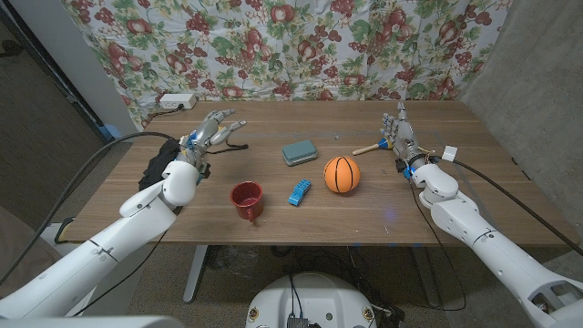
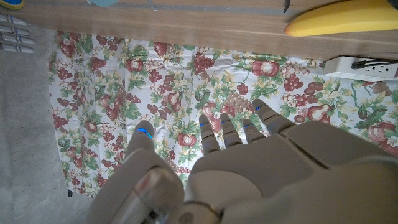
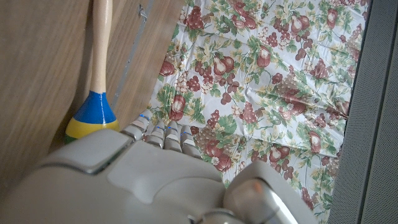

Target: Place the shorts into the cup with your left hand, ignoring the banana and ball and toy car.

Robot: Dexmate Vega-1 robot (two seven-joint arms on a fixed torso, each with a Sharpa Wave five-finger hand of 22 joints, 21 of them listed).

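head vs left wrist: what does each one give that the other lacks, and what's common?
Head view adds: black shorts, red cup, orange ball, blue toy car, right hand next to a maraca.
Left wrist view adds: the banana, lying on the table.
Both: left hand with fingers apart and holding nothing, wooden table, floral cloth, white power strip.

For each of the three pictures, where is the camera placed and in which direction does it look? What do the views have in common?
Head view: on the robot's head, looking down at the wooden table; both arms, left hand and right hand show.
Left wrist view: on the left wrist, looking along the hand's palm toward the floral cloth; a banana lies on the table.
Right wrist view: on the right wrist, facing a maraca.
All three share the cloth and table.
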